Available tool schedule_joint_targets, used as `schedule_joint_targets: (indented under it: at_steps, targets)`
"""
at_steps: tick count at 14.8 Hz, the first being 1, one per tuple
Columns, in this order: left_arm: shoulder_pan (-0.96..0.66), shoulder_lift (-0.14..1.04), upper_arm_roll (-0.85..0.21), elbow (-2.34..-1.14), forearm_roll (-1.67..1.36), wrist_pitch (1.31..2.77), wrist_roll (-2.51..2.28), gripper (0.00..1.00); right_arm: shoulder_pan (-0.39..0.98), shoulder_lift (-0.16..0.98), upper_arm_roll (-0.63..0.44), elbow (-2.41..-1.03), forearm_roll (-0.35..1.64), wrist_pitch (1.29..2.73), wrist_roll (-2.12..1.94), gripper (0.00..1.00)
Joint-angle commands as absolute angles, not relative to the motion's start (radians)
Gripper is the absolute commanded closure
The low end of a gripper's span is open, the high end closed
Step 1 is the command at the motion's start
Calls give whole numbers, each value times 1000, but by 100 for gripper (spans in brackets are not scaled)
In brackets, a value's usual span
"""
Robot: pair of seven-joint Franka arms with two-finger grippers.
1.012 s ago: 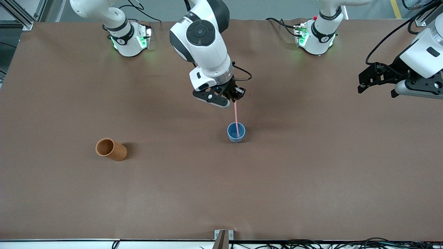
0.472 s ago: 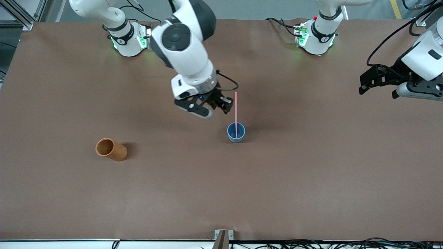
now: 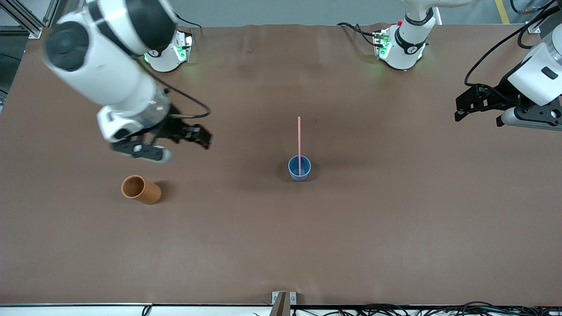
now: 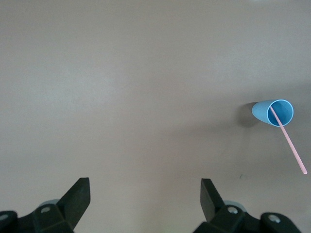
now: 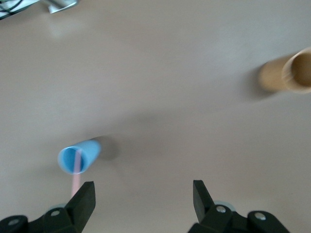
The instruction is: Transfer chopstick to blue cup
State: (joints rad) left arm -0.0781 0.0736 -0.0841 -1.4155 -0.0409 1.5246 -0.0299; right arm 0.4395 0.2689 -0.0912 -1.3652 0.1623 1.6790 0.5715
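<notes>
- Chopstick [image 3: 299, 140] stands in blue cup [image 3: 299, 168]; tall, it could tip the light cup.
- Right hand [image 3: 175, 139], fingers apart, hangs empty over the desk [image 3: 281, 245] near the orange-brown cup [image 3: 140, 189].
- Left hand [image 3: 478, 100] waits, fingers apart, at its desk end.

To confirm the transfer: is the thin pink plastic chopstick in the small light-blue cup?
In. The thin pink chopstick stands with its lower end inside the small light-blue cup.

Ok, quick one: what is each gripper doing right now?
Left gripper: fingers open, holding nothing, waiting over the left arm's end of the table.
Right gripper: fingers open, holding nothing, above the table near the orange-brown cup.
</notes>
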Motion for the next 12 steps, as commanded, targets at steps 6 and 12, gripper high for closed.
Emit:
schedule_joint_targets:
  at_steps: [6, 12]
  targets:
    - [-77, 74, -83, -1401, -55, 1508, -40, 0, 148, 95, -72, -1655, 63, 1750, 157, 9]
    - [-78, 74, -83, -1401, -55, 1508, -41, 0, 57, 65, -74, -1605, 31, 1727, 54, 0]
